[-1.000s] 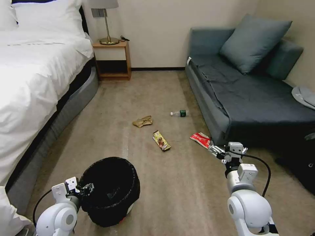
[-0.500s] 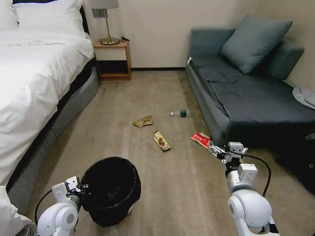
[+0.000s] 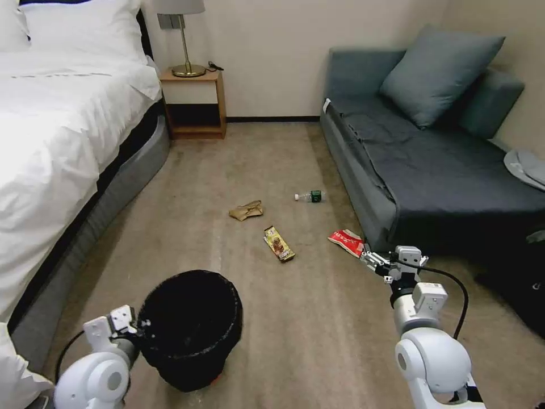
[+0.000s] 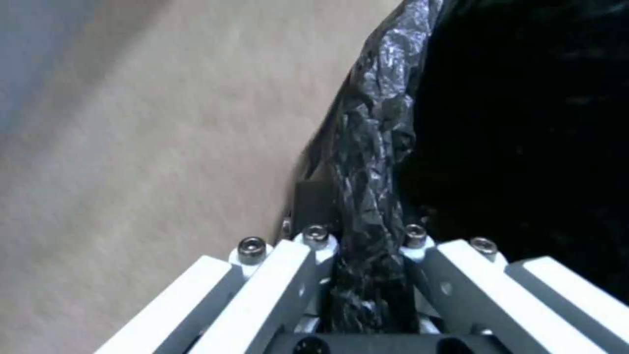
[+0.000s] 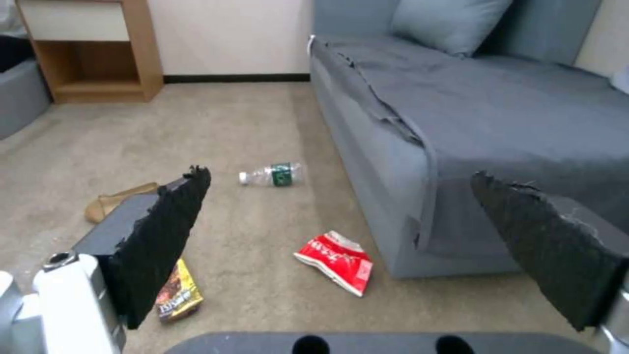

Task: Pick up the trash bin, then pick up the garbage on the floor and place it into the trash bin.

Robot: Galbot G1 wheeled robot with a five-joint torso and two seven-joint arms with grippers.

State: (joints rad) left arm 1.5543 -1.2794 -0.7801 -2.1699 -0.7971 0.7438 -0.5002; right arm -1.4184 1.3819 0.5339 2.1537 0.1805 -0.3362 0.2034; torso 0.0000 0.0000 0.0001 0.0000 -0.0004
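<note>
Trash bin [image 3: 190, 329] sits low on the carpet at our left, black bag liner crinkled over its rim. We see the left gripper [image 3: 135, 328] at the bin's near-left edge, jaws pinching the rim and liner; in the left wrist view the bagged rim [image 4: 370, 172] runs straight between the white fingers [image 4: 275, 275]. A bit of red shows at the bin's base.

Right gripper [image 3: 369, 260] hangs out front on our right, above the carpet, jaws spread wide and holding nothing. In the right wrist view its black pads [image 5: 164, 236] stand well apart, with the floor litter beyond them.

Garbage lies on the carpet, four pieces, all apart from each other. Red snack wrapper [image 3: 347, 241] is just beside the sofa [image 3: 431, 165] front corner, near the right gripper. Gold-brown bar wrapper [image 3: 279, 243] lies mid-floor. Crumpled tan paper bag [image 3: 246, 211] is farther out, to its left. Small clear bottle [image 3: 309, 196] with green label lies on its side near the sofa base.

Bed [image 3: 57, 142] runs along our left, nightstand [image 3: 194, 102] at the far wall.
</note>
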